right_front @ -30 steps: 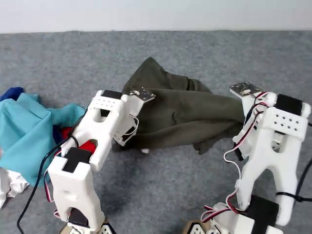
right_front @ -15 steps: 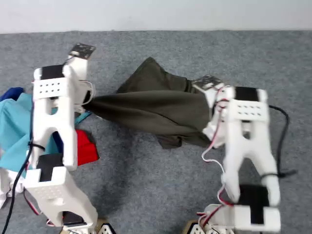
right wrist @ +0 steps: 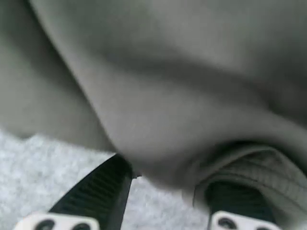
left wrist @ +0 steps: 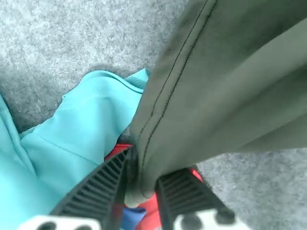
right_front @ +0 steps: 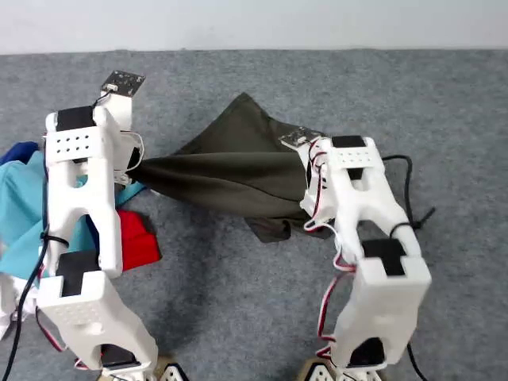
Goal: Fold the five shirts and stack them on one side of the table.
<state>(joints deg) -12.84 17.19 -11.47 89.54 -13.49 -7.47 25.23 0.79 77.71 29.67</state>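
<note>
An olive green shirt [right_front: 230,171] hangs stretched between both arms above the grey table. My left gripper [right_front: 136,168] is shut on its stitched hem at the left end, and the left wrist view shows the hem [left wrist: 158,115] pinched in that gripper [left wrist: 141,184]. My right gripper [right_front: 311,202] holds the shirt's other end near the middle of the table. In the right wrist view bunched olive cloth [right wrist: 182,96] sits in that gripper [right wrist: 168,187]. A loose fold droops below [right_front: 274,228].
A pile of other shirts lies at the left edge: teal [right_front: 28,214], red [right_front: 139,238], dark blue [right_front: 20,151] and white [right_front: 12,305]. The teal shirt [left wrist: 81,139] and the red one [left wrist: 151,218] lie under the left gripper. Bare grey table [right_front: 444,119] spreads to the right.
The left arm swung from the middle out to the left, drawing the shirt's hem with it. The right arm came in from the right edge toward the centre, carrying its end.
</note>
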